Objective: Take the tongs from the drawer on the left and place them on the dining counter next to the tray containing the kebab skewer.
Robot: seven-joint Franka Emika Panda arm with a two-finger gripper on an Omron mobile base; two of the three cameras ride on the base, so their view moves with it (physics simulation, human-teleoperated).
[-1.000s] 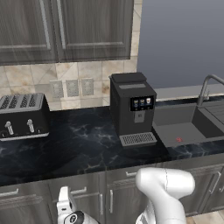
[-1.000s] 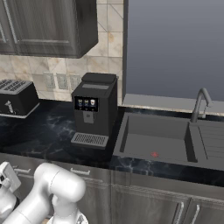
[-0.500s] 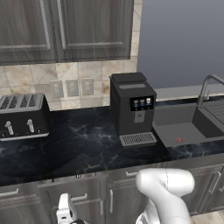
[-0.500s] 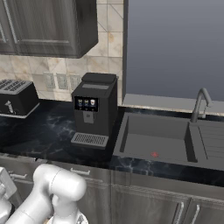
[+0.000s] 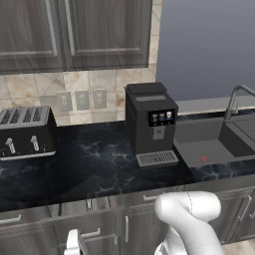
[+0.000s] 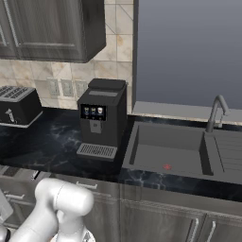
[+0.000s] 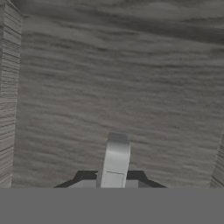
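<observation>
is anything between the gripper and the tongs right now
Yes: the dark wood-grain front of the drawer faces the gripper close up in the hand view. The gripper is shut on the silver handle, so the drawer likely has to be pulled open first.

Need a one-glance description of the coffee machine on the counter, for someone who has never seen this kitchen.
Find the black white-veined marble counter under the dark grey wood-grain wall cabinets. On it, just left of the grey sink basin, stands the tall black boxy coffee machine. Unlike the low black toaster, it has a small lit screen and a drip grille.

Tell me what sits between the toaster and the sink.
The coffee machine stands between the toaster and the sink on the black countertop, per both base views.
</observation>
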